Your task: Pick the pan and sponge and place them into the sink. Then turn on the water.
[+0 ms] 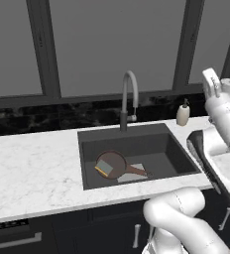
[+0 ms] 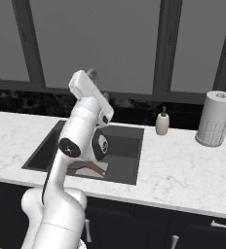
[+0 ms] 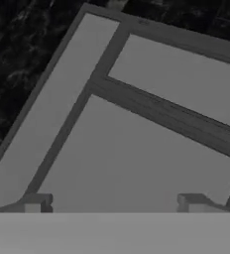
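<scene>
Pan (image 1: 113, 162) lies on the floor of the sink (image 1: 181, 149), its handle reaching toward the right, and the sponge (image 1: 103, 167) rests inside the pan near its left rim. The faucet (image 1: 128, 96) stands behind the sink on the marble table (image 1: 32, 171), with a soap bottle (image 1: 183, 114) to its right. The hand (image 3: 114, 204) has its fingers spread wide apart, holding nothing, pointed at the dark-framed window (image 3: 137, 149).

A small beige soap bottle (image 2: 162, 123) stood near the back edge of the white marble counter (image 2: 183, 165), a white paper towel roll (image 2: 214, 118) stood farther toward its right end, below grey-framed windows (image 1: 102, 44).
</scene>
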{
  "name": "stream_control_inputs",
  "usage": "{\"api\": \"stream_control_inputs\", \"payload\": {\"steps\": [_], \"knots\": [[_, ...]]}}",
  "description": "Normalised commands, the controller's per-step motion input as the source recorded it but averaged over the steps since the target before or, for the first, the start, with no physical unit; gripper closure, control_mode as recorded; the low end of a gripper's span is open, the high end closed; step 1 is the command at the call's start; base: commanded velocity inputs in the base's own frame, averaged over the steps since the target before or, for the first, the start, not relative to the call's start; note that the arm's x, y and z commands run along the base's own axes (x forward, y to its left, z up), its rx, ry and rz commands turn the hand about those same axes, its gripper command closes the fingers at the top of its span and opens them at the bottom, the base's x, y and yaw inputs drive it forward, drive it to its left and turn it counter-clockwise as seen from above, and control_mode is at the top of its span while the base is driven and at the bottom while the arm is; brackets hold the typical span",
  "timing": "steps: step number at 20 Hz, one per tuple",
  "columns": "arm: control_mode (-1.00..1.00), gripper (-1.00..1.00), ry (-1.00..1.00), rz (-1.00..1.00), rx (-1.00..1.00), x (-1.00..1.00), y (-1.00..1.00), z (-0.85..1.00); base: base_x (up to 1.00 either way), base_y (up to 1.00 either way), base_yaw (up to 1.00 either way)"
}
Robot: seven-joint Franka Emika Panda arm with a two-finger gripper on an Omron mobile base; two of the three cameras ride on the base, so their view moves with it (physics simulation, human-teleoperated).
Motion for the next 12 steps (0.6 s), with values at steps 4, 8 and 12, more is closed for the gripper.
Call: {"api": "stream_control_inputs", "payload": {"steps": [4,8,12], "knots": [[-1.00,-1.00,0.48,0.11,0.92,-0.03,-0.80,0.24,0.00,0.00,0.00],[-1.00,-1.00,0.52,0.10,0.93,0.00,-0.84,0.04,0.00,0.00,0.00],[-1.00,-1.00,0.61,0.03,0.81,0.09,-0.60,-0.42,0.00,0.00,0.00]]}}
